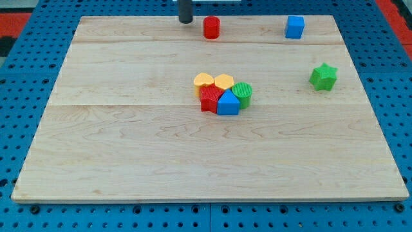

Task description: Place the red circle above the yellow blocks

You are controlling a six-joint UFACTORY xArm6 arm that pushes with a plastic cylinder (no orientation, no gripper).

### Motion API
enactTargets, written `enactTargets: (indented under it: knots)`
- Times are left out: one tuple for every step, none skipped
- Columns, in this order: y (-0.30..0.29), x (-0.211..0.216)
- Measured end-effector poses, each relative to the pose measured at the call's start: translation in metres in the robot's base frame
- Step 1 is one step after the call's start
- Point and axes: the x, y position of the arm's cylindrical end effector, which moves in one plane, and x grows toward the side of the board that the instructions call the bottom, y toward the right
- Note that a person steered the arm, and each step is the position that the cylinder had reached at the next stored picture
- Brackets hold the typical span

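Wooden board (129, 148) on a blue pegboard surface (26, 26), seen from one camera. At the view's top, left of centre, my tip (185, 21) rests on the board just beside the red circle (211, 28), on its left, with a narrow gap between them; the rod carries no jaws, so there is nothing to open or close. The red circle is a short, plain red cylinder standing upright, its long axis vertical and its flat round face upward; being round, it shows no sideways heading. Well below it, near the board's centre, lies a touching cluster: two yellow blocks (214, 82) side by side at the back, a red block (208, 99) and a blue block (228, 103) in front, and a green cylinder (243, 93) at the right. Farther right stand a blue cube (295, 27) near the top edge and a green star (323, 77) apart below it.
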Motion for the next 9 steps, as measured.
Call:
enactTargets:
  knots:
    - [0.024,0.008]
    - [0.042,0.018]
    - [0.061,0.042]
    - [0.085,0.067]
    - [0.101,0.073]
    - [0.105,0.088]
    - [0.107,0.111]
    - [0.124,0.117]
    - [0.157,0.116]
